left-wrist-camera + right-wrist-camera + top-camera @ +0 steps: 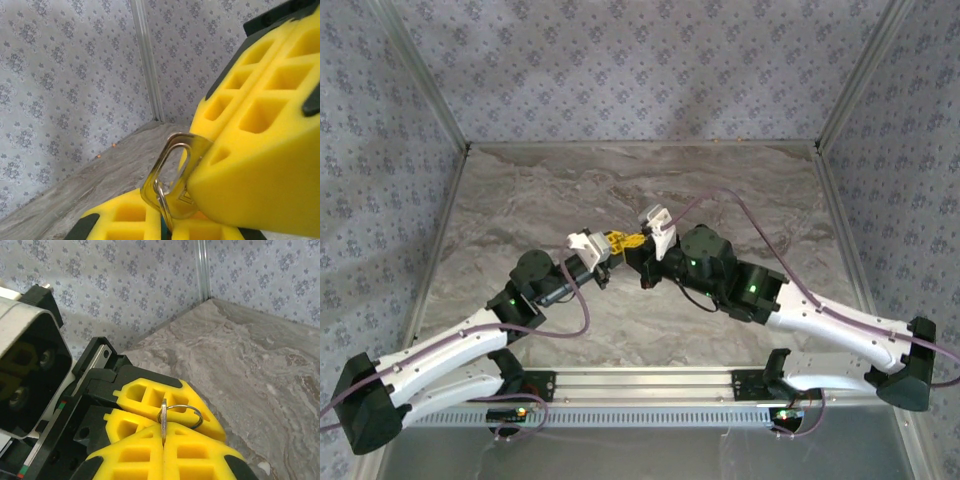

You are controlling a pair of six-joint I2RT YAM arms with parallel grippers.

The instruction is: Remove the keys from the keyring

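Note:
Above the middle of the table my left gripper (613, 242) and right gripper (638, 241) meet tip to tip. In the left wrist view a flat silvery key (185, 204) with a long slot sticks out of the right gripper's yellow fingers (260, 165). The thin wire keyring (162, 199) passes through that slot and runs down between my left gripper (167, 221), which is shut on it. In the right wrist view my right gripper (162, 434) is shut on the key (162, 415), seen edge-on. The keyring (180, 406) loops over the left fingers (150, 390). The rest of the keys is hidden.
The marbled grey table (620, 190) is walled by patterned fabric panels (620, 60) on three sides, with metal posts in the corners. An aluminium rail (640, 380) carrying both arm bases runs along the near edge. Purple cables loop over both arms.

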